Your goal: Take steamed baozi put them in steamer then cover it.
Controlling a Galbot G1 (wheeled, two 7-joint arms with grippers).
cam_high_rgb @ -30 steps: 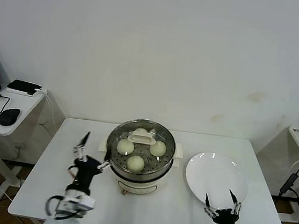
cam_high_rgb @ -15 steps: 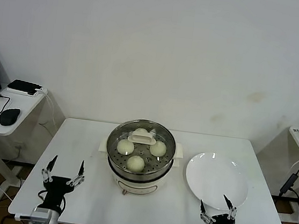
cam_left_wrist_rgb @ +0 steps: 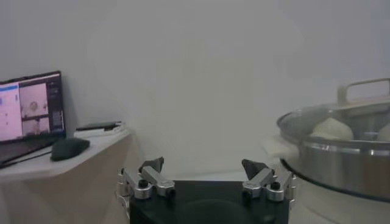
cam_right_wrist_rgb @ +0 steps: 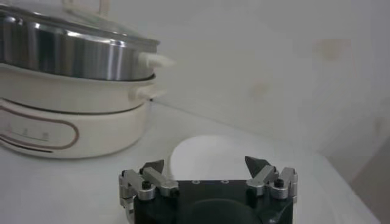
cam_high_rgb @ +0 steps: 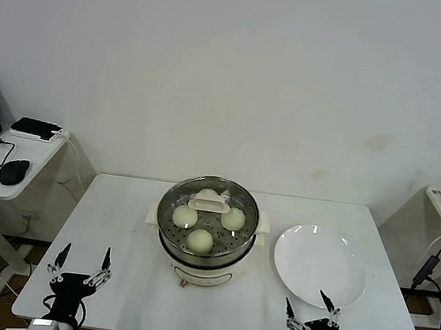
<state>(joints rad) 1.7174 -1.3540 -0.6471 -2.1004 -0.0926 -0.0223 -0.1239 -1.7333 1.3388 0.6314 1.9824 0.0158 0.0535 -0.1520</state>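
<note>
We see the four steamed baozi [cam_high_rgb: 200,240] inside the steamer [cam_high_rgb: 205,243] under the cover [cam_high_rgb: 209,206], mid-surface. Our left hand [cam_high_rgb: 79,266] and right hand [cam_high_rgb: 309,313] sit low at the near edge, both wide and empty. Any careless reach could knock the cover askew.

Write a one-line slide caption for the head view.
Four baozi sit in the steamer under the cover; left claw and right claw open, empty.

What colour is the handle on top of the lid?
Cream. The handle on the glass lid shows best in the head view.
</note>
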